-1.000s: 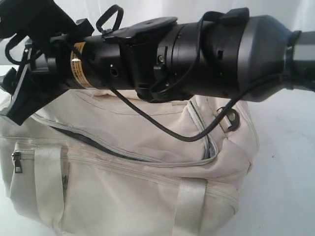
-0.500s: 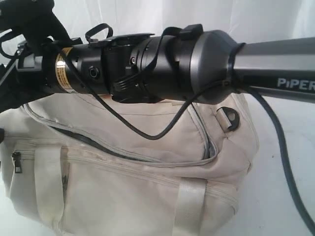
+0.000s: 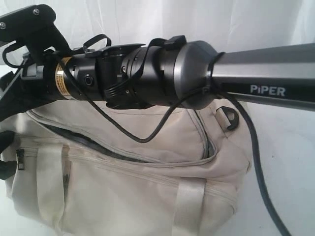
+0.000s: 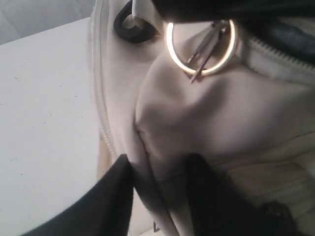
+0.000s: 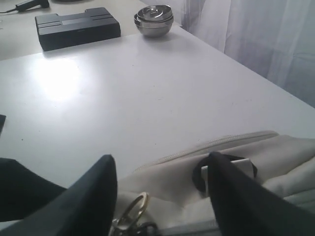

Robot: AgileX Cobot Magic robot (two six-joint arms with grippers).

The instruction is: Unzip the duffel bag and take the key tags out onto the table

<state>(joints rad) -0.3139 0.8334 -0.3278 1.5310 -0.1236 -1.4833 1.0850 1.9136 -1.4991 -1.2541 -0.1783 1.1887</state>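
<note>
crossing the duffel bag point(image 3: 123, 191): arm point(image 3: 266, 73) marked "piper"

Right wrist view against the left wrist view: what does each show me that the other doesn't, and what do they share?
Only the right wrist view shows the right gripper, its fingers wide apart above the bag. It also shows a black flat box, stacked steel bowls and a white curtain beyond. Only the left wrist view shows the left gripper's fingers either side of a fold of bag fabric. Both show the duffel bag, a metal ring at its zipper, a black D-ring and the white table.
</note>
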